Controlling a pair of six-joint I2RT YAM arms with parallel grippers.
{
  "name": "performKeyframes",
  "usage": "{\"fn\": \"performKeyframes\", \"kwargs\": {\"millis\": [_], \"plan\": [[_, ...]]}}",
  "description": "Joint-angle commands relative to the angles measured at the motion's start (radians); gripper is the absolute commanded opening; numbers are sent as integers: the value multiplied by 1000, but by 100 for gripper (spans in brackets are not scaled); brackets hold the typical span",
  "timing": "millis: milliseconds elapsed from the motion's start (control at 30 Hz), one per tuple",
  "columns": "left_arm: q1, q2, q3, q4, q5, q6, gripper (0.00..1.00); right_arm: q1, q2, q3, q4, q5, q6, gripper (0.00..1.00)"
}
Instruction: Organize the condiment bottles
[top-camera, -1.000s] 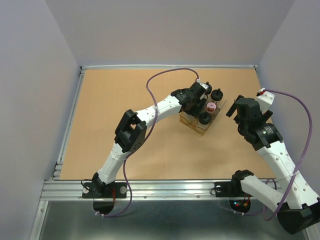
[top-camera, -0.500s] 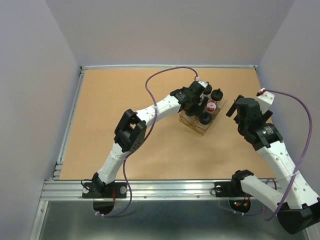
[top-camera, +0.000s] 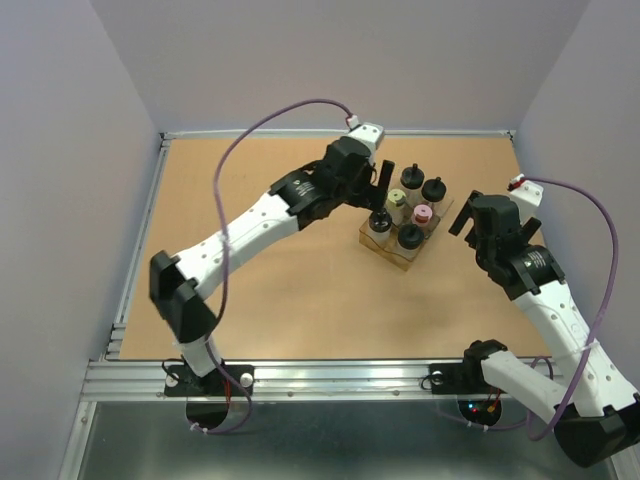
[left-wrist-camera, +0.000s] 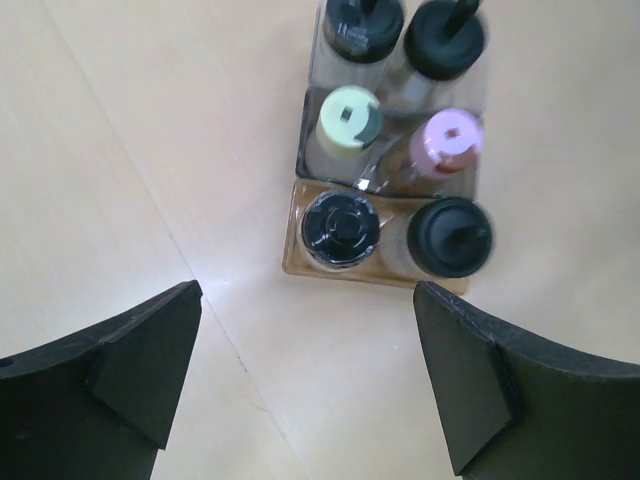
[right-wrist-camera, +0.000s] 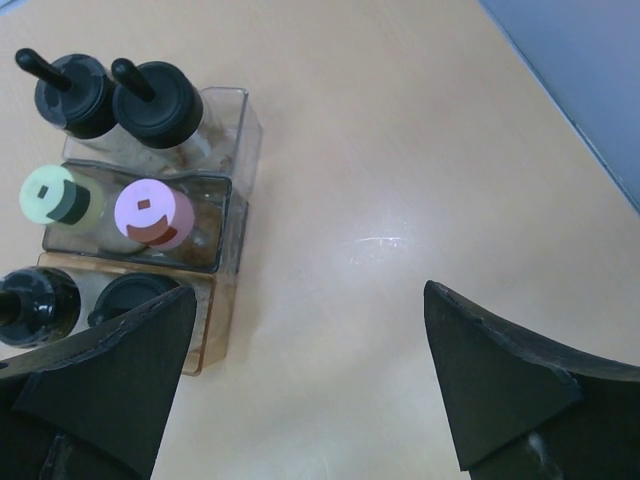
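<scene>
Six condiment bottles stand in a row of small clear boxes. Two black spout-capped bottles are in the far box. A yellow-green cap and a pink cap are in the middle box. Two black caps stand in the amber box. My left gripper is open and empty, above the table just left of the boxes; its fingers frame bare table. My right gripper is open and empty, right of the boxes; its left finger partly hides a black cap.
The tan table has a raised metal rail along its left side and far edge. Purple cables loop from both wrists. Grey walls close in on three sides.
My left gripper has lifted off the near-left slot of the boxes and drawn back toward the far left. A black-capped bottle now shows in that slot. The right arm has hardly moved.
</scene>
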Motion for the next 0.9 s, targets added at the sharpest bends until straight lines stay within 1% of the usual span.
{"fn": "performKeyframes", "kwargs": {"millis": [0,67,100,167,200,267,300,367,400,500,567,667,867], "plan": [[-1,-225,-150,107,-32,-44,99,-6,-12,53,46,-52,-37,100],[-1,-296,-203,122,-57,-62,99,-8,-20,56,52,-67,-47,100],[-1,-374,-268,135,-60,-62,99,-6,-29,55,53,-81,-51,100],[-1,-455,-342,171,-71,-65,99,-6,-41,43,65,-101,-67,100],[-1,-538,-415,185,-80,-71,99,-6,-46,38,67,-106,-69,100],[-1,-618,-482,211,-90,-76,99,-6,-66,21,70,-117,-74,100],[-1,-691,-531,213,-95,-88,99,-6,-81,15,69,-124,-75,100],[-1,-759,-577,213,-115,-91,99,-6,-98,3,72,-135,-72,100],[-1,-820,-614,213,-120,-100,99,-6,-107,-11,72,-143,-74,100],[-1,-918,-663,195,-152,-113,99,-6,-130,-22,72,-156,-80,100],[-1,-972,-678,184,-175,-128,99,-6,-142,-23,72,-170,-87,100],[-1,-1012,-691,173,-195,-142,99,-6,-152,-23,72,-183,-92,100],[-1,-1008,-649,141,-199,-140,99,-6,-159,-23,72,-195,-95,100]]}}
